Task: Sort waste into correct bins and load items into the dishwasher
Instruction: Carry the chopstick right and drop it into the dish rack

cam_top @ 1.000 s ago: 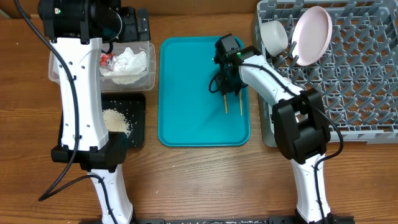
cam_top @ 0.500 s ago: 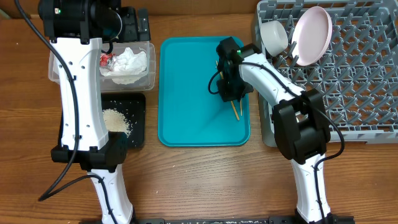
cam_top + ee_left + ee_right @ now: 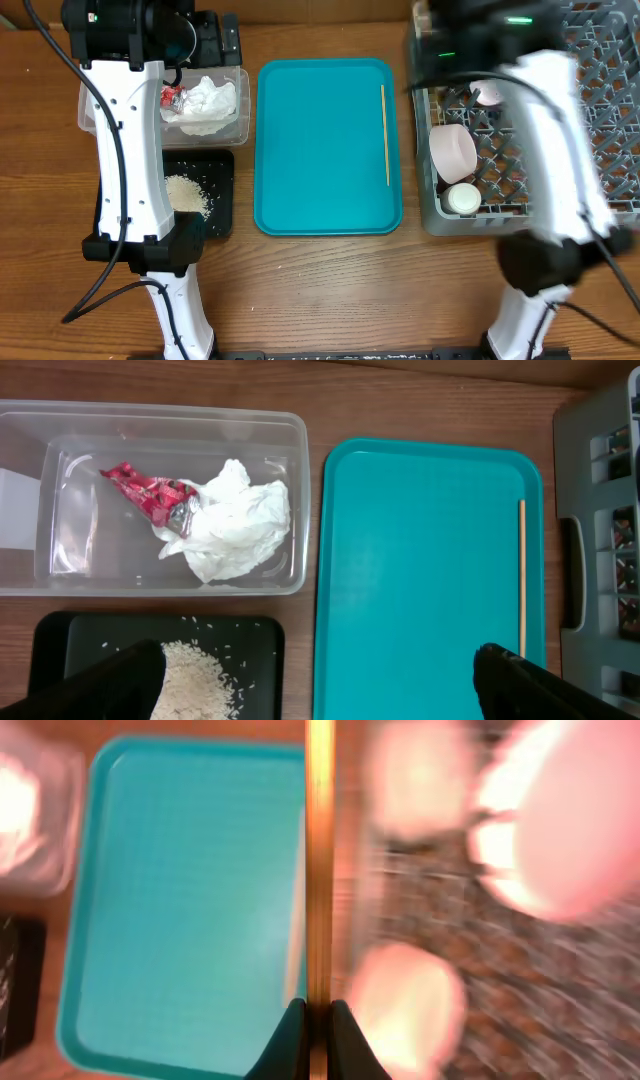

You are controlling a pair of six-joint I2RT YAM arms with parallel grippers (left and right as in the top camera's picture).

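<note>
Moved: right arm swings off the teal tray [image 3: 320, 150] and now sits over the dish rack [image 3: 600, 150] at 2 o'clock, motion-blurred; only one chopstick is left on the tray.
Right end effector [image 3: 318, 1025]: narrow, pinching the held chopstick [image 3: 320, 860] near its middle, stick straight out ahead.
Left end effector [image 3: 318, 655]: fingers wide apart, holding nothing, parked above the bins at 10 o'clock.
Tray chopstick [image 3: 386, 135]: lies flat along the tray's 3 o'clock edge, just beside the rack.
Rack load: bowl [image 3: 452, 152] and cup [image 3: 462, 198] in the rack's 8 o'clock corner; plate mostly hidden by the arm.
Waste: wrapper [image 3: 150, 495] and napkin [image 3: 235, 520] in the clear tub [image 3: 290, 430], rice [image 3: 195, 670] in the black tray [image 3: 60, 635]; looks sorted.
Step, judged: place the held stick in the rack.
Do it well: slow down, lower between pegs, clear of bowl and cup, release only when it is supported.
Risk: thin stick may slip through the lattice.
Left: tray chopstick.
</note>
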